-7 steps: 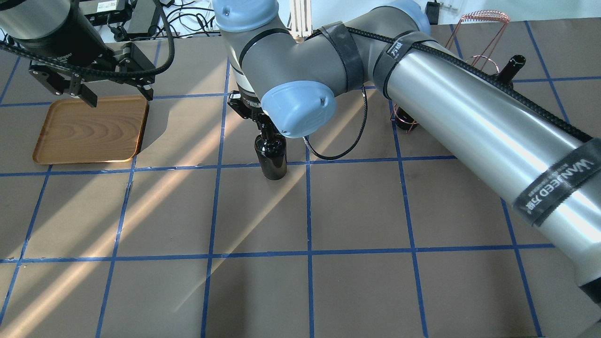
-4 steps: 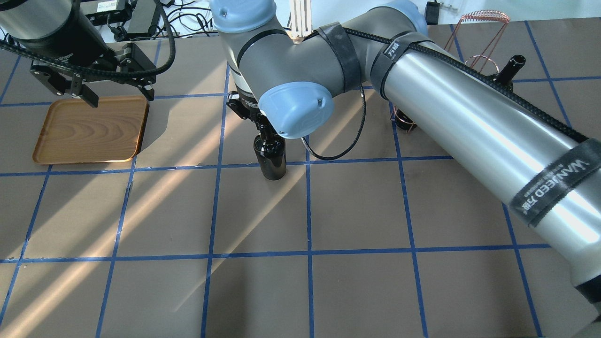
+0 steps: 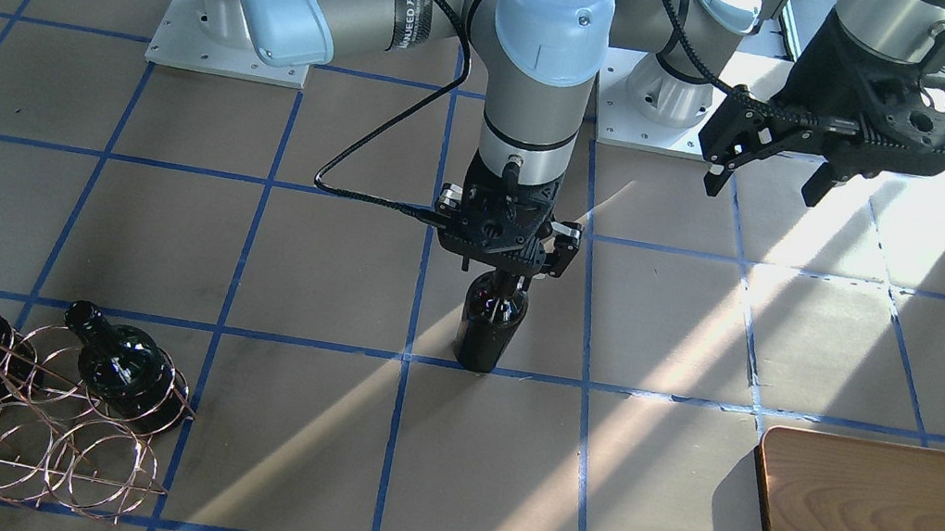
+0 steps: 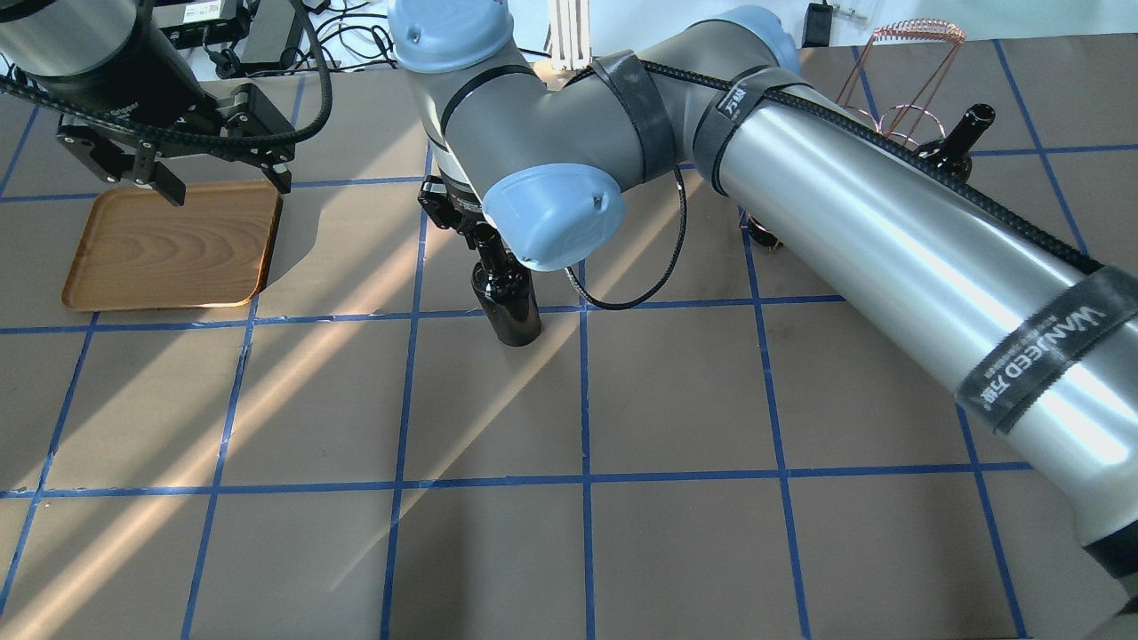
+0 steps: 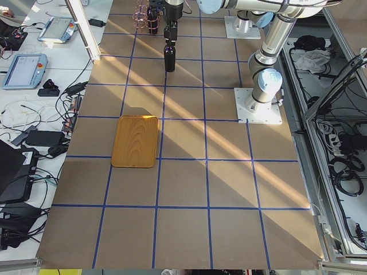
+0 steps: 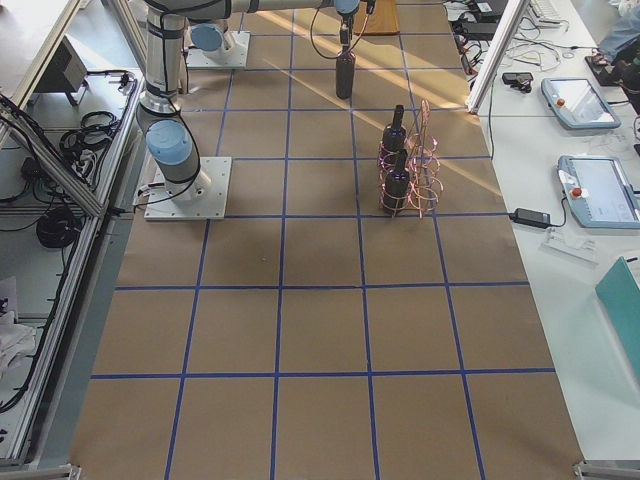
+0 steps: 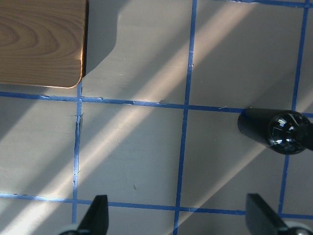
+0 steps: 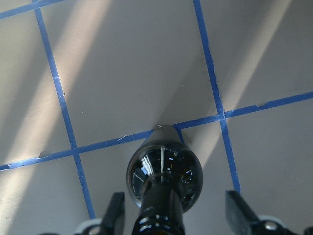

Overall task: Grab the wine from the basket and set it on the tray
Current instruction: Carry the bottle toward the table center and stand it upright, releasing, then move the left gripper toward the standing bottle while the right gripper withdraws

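Note:
One wine bottle [image 3: 489,329] stands upright on the table's middle, on a blue tape line; it also shows in the overhead view [image 4: 508,307]. My right gripper [image 3: 503,261] is open right above it. In the right wrist view the fingers [image 8: 116,213] stand wide on either side of the neck, apart from it. Two more bottles [image 3: 124,373] lie in the copper wire basket [image 3: 7,430]. The wooden tray [image 4: 169,249] lies bare at the far left. My left gripper [image 4: 222,185] hangs open and empty above the tray's far edge.
The basket [image 4: 907,80] stands at the far right of the overhead view, partly hidden behind my right arm. Cables and devices lie beyond the table's far edge. Blue tape lines divide the brown table [image 4: 676,400] into squares.
My right arm has shifted a little to the left. The bottle's base stays put. The left arm has barely moved.

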Available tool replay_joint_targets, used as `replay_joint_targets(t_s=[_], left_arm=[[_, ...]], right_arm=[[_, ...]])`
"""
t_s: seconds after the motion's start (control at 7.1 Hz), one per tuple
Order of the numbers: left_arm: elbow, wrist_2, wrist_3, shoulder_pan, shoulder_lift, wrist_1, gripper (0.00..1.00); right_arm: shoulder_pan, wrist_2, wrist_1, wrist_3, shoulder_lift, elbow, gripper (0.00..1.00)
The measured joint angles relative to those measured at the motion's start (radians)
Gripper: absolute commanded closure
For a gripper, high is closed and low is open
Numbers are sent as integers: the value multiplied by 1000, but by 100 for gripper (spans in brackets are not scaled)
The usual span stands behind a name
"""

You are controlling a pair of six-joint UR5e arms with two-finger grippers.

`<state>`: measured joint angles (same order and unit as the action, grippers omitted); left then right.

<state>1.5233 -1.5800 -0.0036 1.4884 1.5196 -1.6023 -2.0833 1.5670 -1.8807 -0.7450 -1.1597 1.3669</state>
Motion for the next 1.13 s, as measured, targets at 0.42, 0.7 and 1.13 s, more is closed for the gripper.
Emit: replay_joint_targets(t_s=[0.42,0.7,1.13], left_arm=[[14,-4,-1,1,0,-2,0],[37,-10,-8,2,-16,1,0],[45,-11,-3,0,-9,2,0]], right_arm=[[0,2,0,3,-11,-3,0],[15,3,17,56,-61,-6,0],[127,-9,169,249,-170,-3,0]])
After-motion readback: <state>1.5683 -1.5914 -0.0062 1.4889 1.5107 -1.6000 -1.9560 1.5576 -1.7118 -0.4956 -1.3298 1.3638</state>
